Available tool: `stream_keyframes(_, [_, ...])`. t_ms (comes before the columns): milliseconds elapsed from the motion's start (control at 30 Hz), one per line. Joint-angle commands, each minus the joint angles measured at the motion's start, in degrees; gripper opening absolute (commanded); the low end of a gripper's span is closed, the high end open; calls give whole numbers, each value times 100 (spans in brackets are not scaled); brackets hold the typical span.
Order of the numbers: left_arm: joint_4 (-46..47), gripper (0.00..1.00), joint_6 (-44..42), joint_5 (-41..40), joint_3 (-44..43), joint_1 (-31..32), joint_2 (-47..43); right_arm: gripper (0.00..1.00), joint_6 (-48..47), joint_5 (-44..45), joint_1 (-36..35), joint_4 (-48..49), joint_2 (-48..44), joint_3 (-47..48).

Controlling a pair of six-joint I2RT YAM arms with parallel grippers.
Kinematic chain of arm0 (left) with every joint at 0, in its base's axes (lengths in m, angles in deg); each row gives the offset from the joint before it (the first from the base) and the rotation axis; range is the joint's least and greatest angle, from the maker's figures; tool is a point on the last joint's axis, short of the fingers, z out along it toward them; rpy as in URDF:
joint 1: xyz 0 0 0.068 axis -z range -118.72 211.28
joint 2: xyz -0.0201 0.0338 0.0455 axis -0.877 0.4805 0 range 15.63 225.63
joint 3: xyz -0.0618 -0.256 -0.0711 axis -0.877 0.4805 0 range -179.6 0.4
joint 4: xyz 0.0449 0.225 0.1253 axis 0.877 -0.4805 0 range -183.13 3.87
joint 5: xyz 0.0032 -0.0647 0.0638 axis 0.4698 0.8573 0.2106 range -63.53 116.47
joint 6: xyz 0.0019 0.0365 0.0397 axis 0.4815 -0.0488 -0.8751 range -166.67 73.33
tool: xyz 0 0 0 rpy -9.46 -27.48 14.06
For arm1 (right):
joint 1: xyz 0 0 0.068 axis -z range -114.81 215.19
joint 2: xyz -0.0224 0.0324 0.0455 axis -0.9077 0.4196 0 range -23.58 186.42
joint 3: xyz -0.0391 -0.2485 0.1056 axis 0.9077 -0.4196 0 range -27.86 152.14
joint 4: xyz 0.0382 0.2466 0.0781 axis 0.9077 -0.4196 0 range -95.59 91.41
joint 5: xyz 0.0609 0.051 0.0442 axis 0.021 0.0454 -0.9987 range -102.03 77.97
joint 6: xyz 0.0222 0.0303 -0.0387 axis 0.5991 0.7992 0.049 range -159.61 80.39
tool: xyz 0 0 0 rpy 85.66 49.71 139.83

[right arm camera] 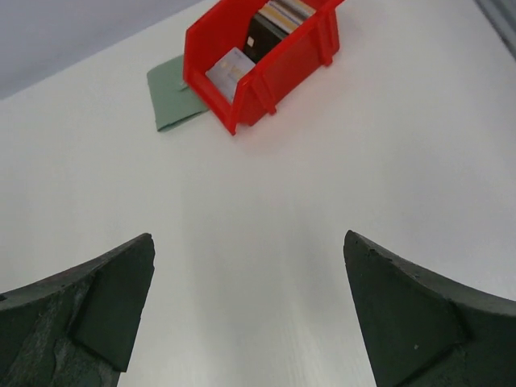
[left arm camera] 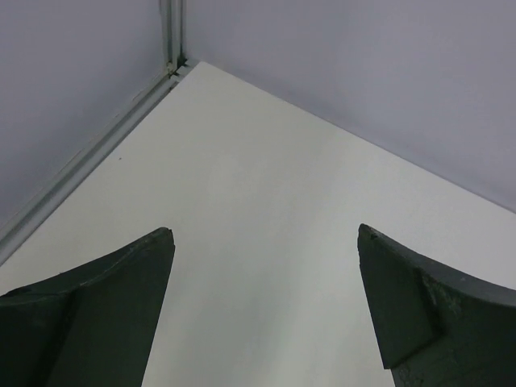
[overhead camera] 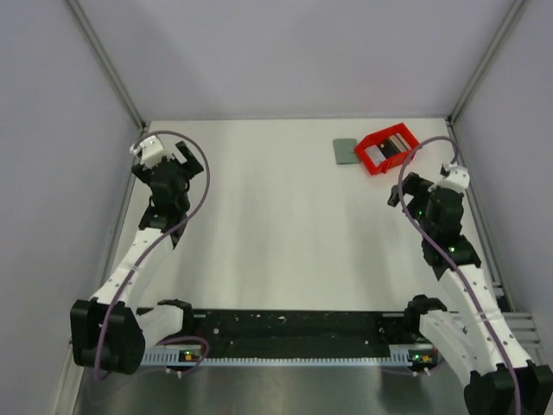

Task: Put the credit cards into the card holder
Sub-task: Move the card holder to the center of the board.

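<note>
The credit cards (right arm camera: pixel 231 70) stand on edge inside a red bin (right arm camera: pixel 278 68) at the back right of the table: a whitish one in front, a dark one (right arm camera: pixel 260 37) behind it, more at the back. The card holder (right arm camera: pixel 168 103), a flat grey-green square, lies closed on the table, touching the bin's left side (overhead camera: pixel 346 150). My right gripper (right arm camera: pixel 248 238) is open and empty, hovering short of the bin (overhead camera: pixel 386 149) and pointing at it. My left gripper (left arm camera: pixel 264 234) is open and empty at the far left (overhead camera: pixel 179 156), facing the back left corner.
Grey walls with metal rails enclose the white table (overhead camera: pixel 285 225) on three sides. The left wall's rail (left arm camera: pixel 72 169) runs close to my left gripper. A black bar (overhead camera: pixel 285 327) with both arm bases spans the near edge.
</note>
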Motion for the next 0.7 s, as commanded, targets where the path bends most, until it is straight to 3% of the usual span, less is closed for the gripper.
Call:
stream_keyframes(0, [-2471, 98, 928, 721, -500, 12, -61, 99, 451, -956, 17, -1279, 1186, 1266])
stream_keyframes(167, [-2286, 99, 1393, 1541, -70, -31, -325, 99, 970, -1106, 17, -1150, 2295, 2182])
stream_keyframes(267, [-2454, 98, 1719, 1576, 54, -75, -343, 99, 739, -2407, 9, -34, 2891, 2190])
stream_keyframes(333, [-2410, 98, 1527, 1830, 45, -93, -273, 99, 628, -2715, -61, -294, 3689, 2899])
stream_keyframes(467, [-2436, 99, 1272, 2209, -51, -102, -80, 98, 188, -2497, -412, -937, 5473, 4578])
stream_keyframes(667, [-2480, 98, 1096, 2376, -60, -111, -9, 84, -33, -2172, -712, -1367, 7435, 6811])
